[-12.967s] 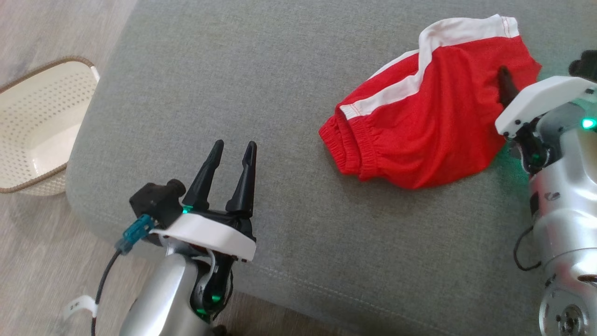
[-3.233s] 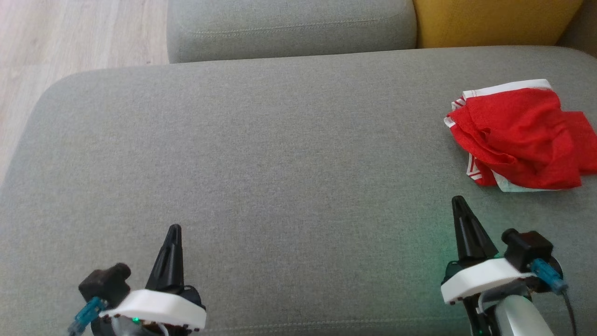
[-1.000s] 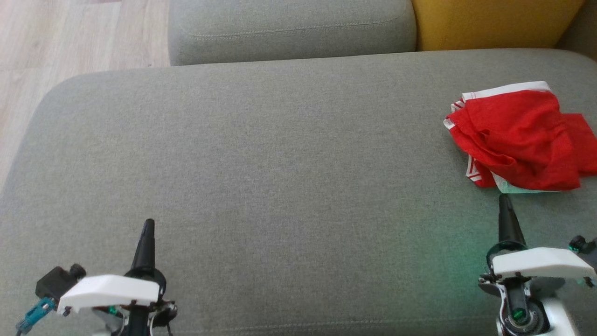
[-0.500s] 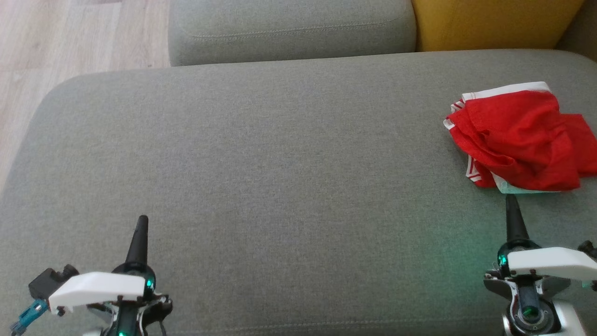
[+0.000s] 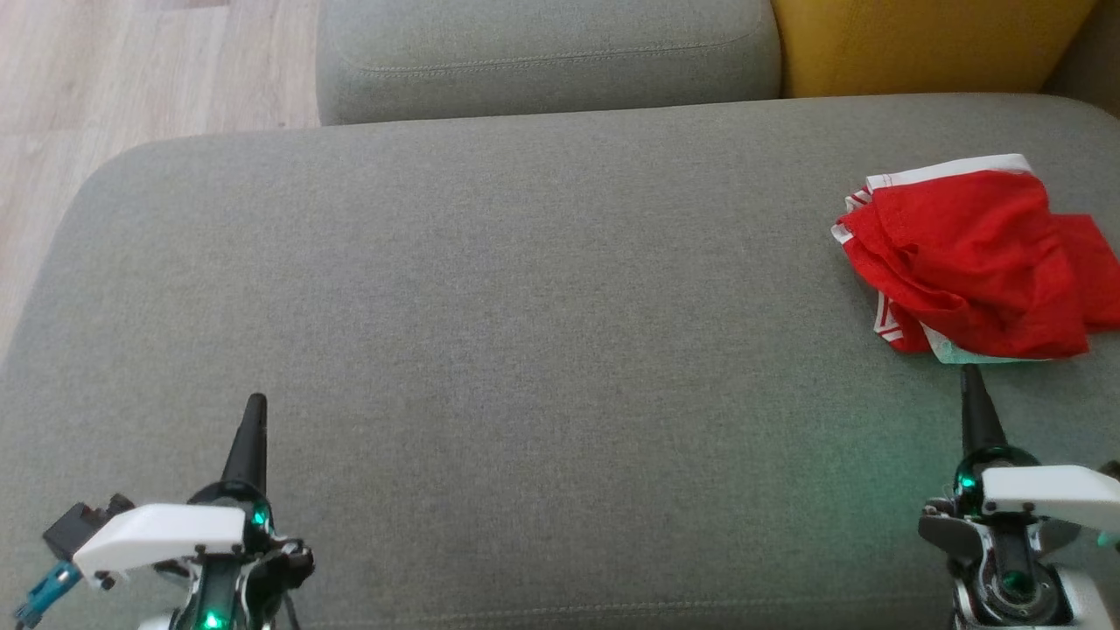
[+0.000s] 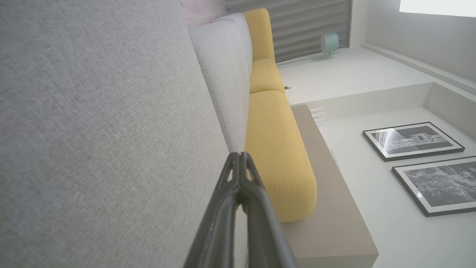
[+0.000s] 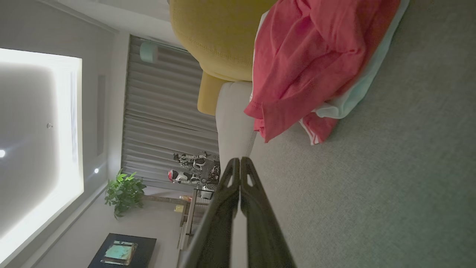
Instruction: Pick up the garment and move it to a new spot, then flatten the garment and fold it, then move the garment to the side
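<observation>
The garment (image 5: 971, 258), red shorts with white trim, lies bunched at the right side of the grey sofa seat (image 5: 525, 306); the right wrist view shows the garment (image 7: 312, 63) from close by. My right gripper (image 5: 969, 374) is shut and empty, its tips just in front of the garment's near edge, not touching it. In its own wrist view the right gripper (image 7: 238, 160) has both fingers pressed together. My left gripper (image 5: 255, 402) stands shut and empty over the seat's near left part, far from the garment, and the left gripper (image 6: 240, 155) shows closed fingers.
A grey back cushion (image 5: 542, 52) and a yellow cushion (image 5: 927, 39) line the far side of the seat. Wooden floor (image 5: 131, 79) lies beyond the seat's left edge. Framed pictures (image 6: 412, 141) hang on the wall behind the sofa.
Over the last second both grippers drifted a little outward, tips shut; the right one moved to the right along the garment's near edge. The garment has not moved.
</observation>
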